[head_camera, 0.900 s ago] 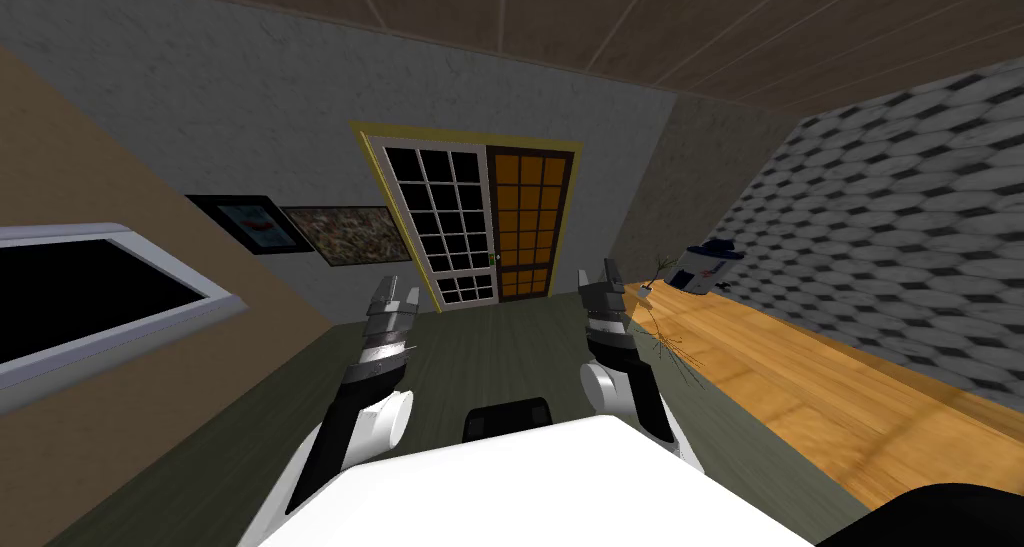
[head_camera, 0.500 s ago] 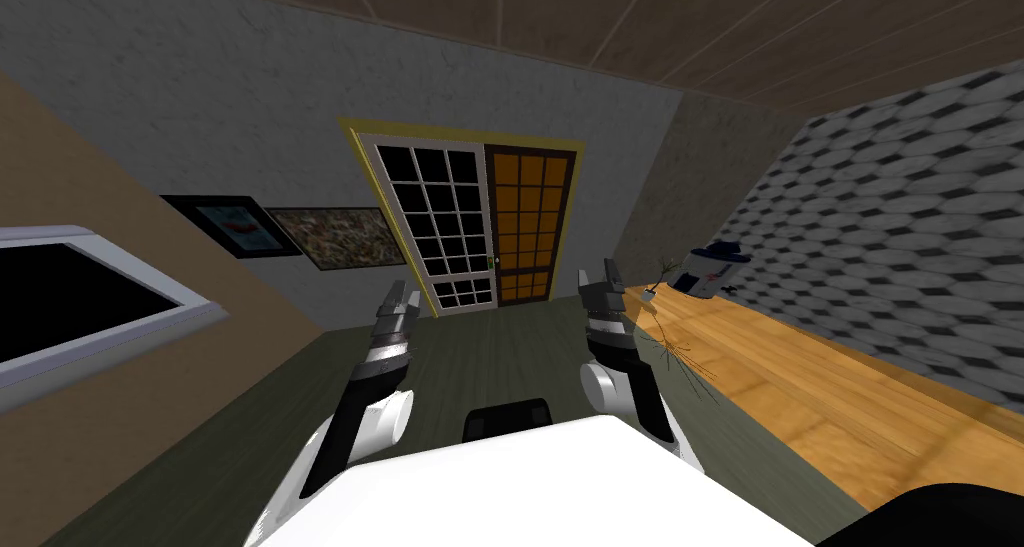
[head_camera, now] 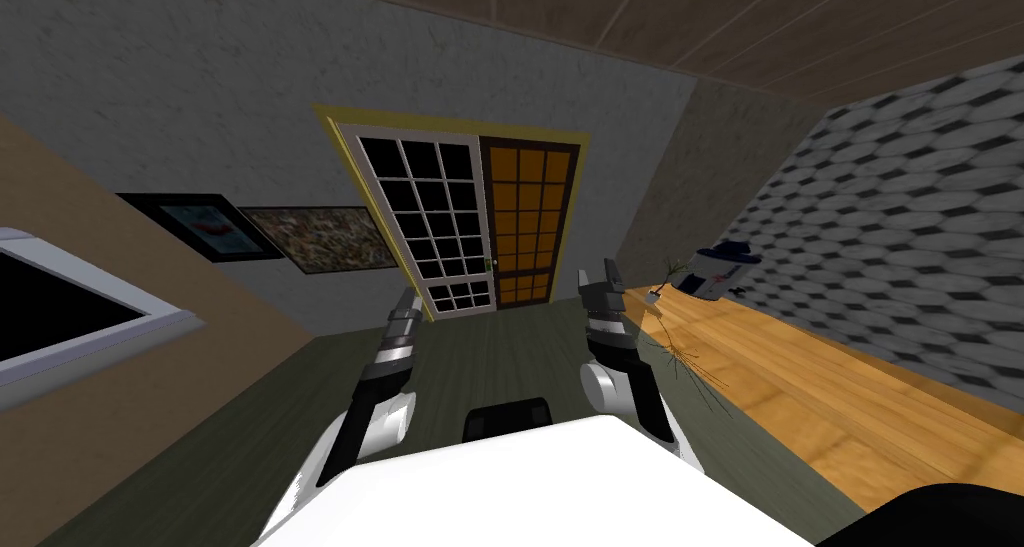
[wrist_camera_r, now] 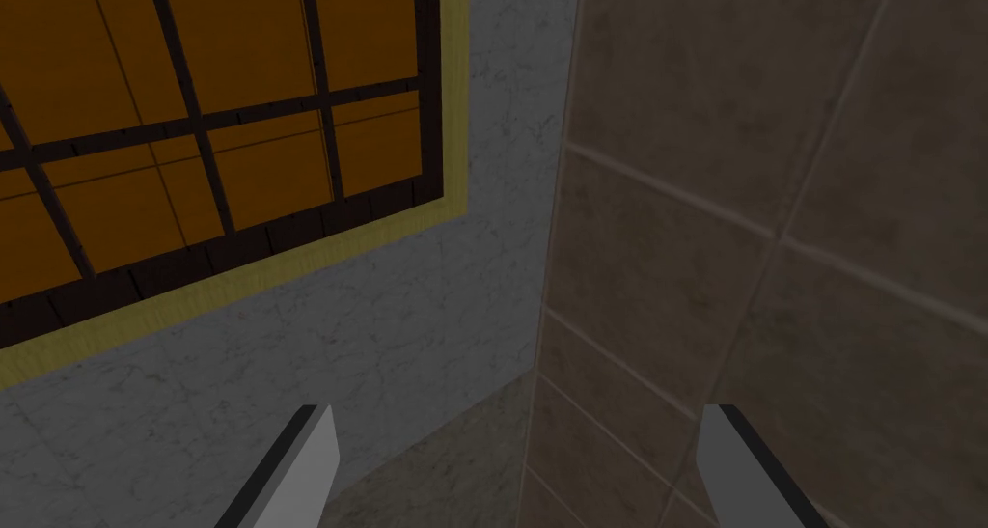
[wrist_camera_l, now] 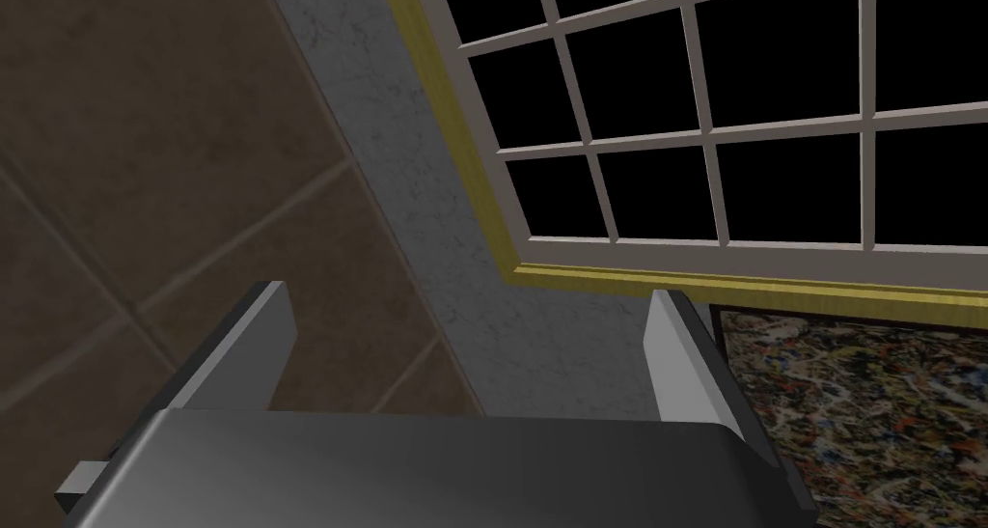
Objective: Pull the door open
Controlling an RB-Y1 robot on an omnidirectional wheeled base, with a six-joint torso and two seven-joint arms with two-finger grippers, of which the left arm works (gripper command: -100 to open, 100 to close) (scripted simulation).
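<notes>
A double door in a yellow frame point(head_camera: 330, 131) stands in the far grey wall, well ahead of me. Its left leaf point(head_camera: 430, 221) is white with black panes; its right leaf point(head_camera: 528, 221) is dark with orange panes. A small handle point(head_camera: 492, 263) sits where the leaves meet. My left gripper point(head_camera: 408, 306) is raised before the white leaf's lower corner, far short of it. The left wrist view shows this gripper point(wrist_camera_l: 468, 348) open, facing the white leaf's corner point(wrist_camera_l: 695, 146). My right gripper point(head_camera: 602, 276) is up beside the orange leaf point(wrist_camera_r: 193, 117) and is open point(wrist_camera_r: 521, 464).
Two framed pictures point(head_camera: 200, 226) point(head_camera: 320, 236) hang left of the door. A window point(head_camera: 60, 311) is set in the tan wall on my left. On my right runs a wooden counter point(head_camera: 850, 381) bearing a white appliance point(head_camera: 720, 269) and a small twig plant point(head_camera: 668, 271). Dark floor point(head_camera: 500, 351) stretches to the door.
My view has shifted: the door now looks a little larger and the pictures and window have slid left. My left forearm has swung inward and turned edge-on. The right arm holds still.
</notes>
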